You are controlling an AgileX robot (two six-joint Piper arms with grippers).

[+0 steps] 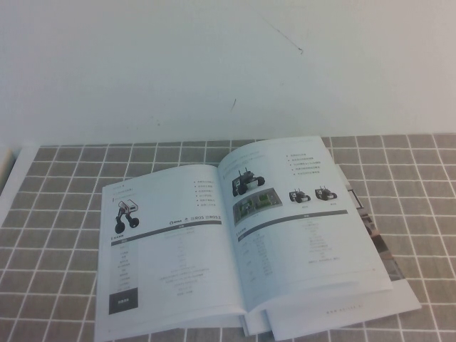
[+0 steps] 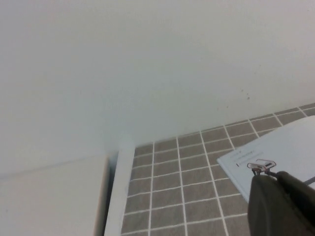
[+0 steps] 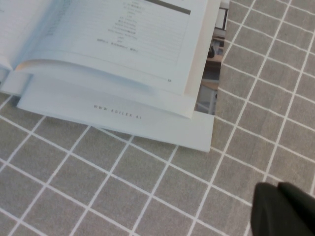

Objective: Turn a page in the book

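Observation:
The book lies open and flat on the grey tiled table. Its left page shows a wheeled-robot photo, a dark bar and a black block. Its right page shows several small robot photos and text tables. Neither arm shows in the high view. My left gripper is shut and empty, hovering by the book's far left corner. My right gripper is shut and empty, over bare tiles off the book's near right corner.
Other white booklets lie under the book: one sticks out at the front, one with a photo edge at the right. A white wall stands behind the table. A white surface borders the table's left edge.

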